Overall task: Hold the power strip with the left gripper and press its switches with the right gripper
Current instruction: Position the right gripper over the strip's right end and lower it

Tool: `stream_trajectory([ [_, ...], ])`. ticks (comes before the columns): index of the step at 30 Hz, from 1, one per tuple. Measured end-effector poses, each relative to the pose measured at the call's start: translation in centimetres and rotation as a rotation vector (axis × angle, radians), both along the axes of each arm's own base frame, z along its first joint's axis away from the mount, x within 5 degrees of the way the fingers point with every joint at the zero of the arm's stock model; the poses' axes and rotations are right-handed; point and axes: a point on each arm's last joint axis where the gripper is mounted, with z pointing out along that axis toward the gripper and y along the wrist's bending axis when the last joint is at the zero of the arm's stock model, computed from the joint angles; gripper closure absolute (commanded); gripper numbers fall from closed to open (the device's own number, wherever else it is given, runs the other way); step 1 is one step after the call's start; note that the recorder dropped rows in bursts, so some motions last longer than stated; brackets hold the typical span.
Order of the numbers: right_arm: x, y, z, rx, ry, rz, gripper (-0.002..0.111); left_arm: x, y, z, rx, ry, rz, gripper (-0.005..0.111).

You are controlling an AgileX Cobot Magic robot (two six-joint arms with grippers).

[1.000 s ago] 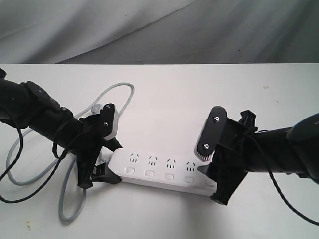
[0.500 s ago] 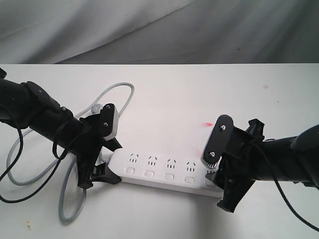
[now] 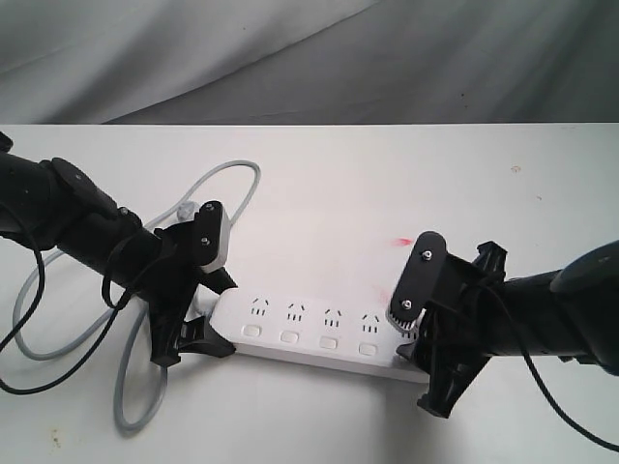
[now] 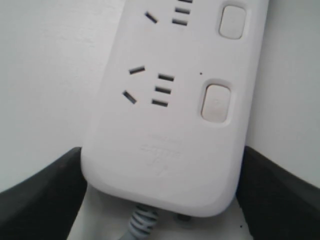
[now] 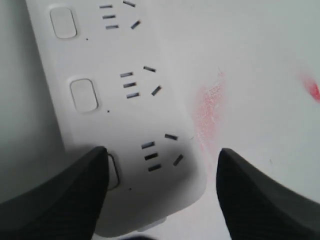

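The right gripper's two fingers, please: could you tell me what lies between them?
In the right wrist view, the end of the power strip with its last outlet lies between the fingers of the right gripper, beside bare table with a pink smear.

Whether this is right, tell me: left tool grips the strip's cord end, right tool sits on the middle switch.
Wrong switch: the right wrist view shows the right tool on the end switch. The left tool does grip the strip at its cord end.

Lab test bench: white table point(image 3: 387, 174), grey cloth backdrop point(image 3: 290, 58).
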Motion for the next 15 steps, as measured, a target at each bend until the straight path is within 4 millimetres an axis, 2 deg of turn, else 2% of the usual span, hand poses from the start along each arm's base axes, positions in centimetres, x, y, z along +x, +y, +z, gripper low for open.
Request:
stream_trajectory([
  [11,0.19,0.28,-0.36,0.019,0.028,-0.010,0.049,-0.02,0.00,0.00,0.000,0.000,-0.004,0.041],
  [15,0.12,0.15,0.40,0.027,0.000,-0.015,0.049,-0.02,0.00,0.00,0.000,0.000,-0.004,0.041],
])
